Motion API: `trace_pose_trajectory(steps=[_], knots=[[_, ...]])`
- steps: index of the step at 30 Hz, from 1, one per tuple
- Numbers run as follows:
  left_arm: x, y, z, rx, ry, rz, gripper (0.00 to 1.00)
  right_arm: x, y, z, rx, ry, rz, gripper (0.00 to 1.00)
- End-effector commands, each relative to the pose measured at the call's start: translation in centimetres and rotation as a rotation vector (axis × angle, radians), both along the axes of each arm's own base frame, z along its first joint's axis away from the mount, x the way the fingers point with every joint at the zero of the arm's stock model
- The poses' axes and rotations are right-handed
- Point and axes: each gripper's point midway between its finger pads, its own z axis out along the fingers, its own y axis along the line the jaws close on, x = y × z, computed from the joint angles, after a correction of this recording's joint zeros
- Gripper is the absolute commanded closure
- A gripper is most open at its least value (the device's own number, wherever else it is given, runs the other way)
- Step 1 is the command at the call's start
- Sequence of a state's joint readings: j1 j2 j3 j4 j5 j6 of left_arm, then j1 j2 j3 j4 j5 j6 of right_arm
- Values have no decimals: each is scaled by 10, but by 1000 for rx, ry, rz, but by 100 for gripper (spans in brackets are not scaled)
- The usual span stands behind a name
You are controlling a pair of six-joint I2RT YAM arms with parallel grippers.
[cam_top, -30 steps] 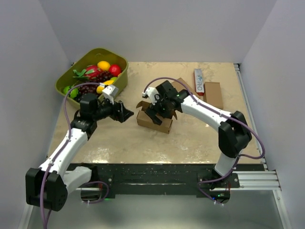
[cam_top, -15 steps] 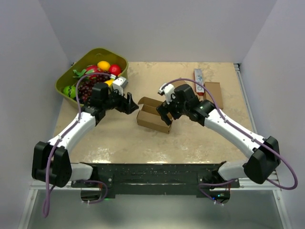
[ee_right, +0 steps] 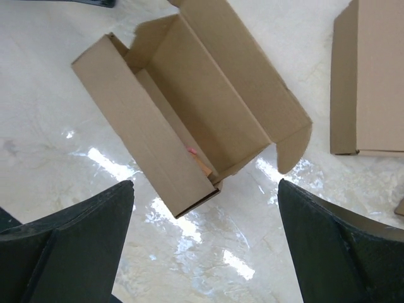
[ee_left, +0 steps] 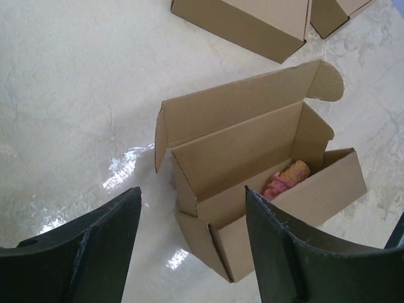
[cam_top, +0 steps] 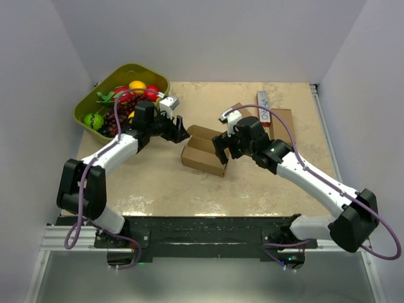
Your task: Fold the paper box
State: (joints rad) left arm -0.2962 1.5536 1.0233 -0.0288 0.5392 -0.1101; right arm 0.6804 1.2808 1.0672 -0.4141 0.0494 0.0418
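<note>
Closing the lid looked to be the step in hand: the box (cam_top: 203, 154) sat open on the table (cam_top: 158, 183) between the two arms. Its lid (ee_left: 240, 107) stood up off the long wall farther from the arm bases, and a rounded flap (ee_left: 325, 79) stuck out at one end of it. The left gripper (cam_top: 181, 132) hovered just beside the box's left end, fingers spread and holding nothing. The right gripper (cam_top: 221, 150) hung at the right end, likewise spread wide and empty. Neither seemed to touch the cardboard, though the top view could not settle that for the right one. Done well, one arm would probably brace the front wall (ee_right: 142, 136), since so light a box would likely skid on the glossy top. The other would press the lid over from behind, near its free edge rather than at the hinge. The flap would need steering inside the end wall as the lid came down, or it might crumple on the rim. Something pink (ee_left: 281, 183) lay low in the right end and seemed unlikely to obstruct. A slow, even push should keep the crease straight. Two plain boxes (ee_left: 246, 22) lay close together beyond it.
</note>
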Motion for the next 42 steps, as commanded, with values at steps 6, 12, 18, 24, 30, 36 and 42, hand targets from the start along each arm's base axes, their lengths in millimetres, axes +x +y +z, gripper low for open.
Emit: trace_pose_trajectory(steps=[6,12,18,24,30,36,42], knots=[[45,-24,7,32,-131,-50,28,-1,35,1,42,-21,164,1],[72,-27,-20,80,-86,-14,27,-8,42,-15,29,-2,167,1],[85,-27,-49,115,-33,0,31,-14,37,-18,54,9,142,1],[80,-36,-55,74,-21,-49,51,-16,37,-25,45,20,153,1],[71,-45,-66,33,12,-100,83,-23,56,-32,-27,-21,226,1],[67,-45,-62,18,0,-104,100,-20,65,-55,-116,-29,209,1],[58,-43,-53,1,-15,-97,100,-5,55,-69,-189,-36,108,6]])
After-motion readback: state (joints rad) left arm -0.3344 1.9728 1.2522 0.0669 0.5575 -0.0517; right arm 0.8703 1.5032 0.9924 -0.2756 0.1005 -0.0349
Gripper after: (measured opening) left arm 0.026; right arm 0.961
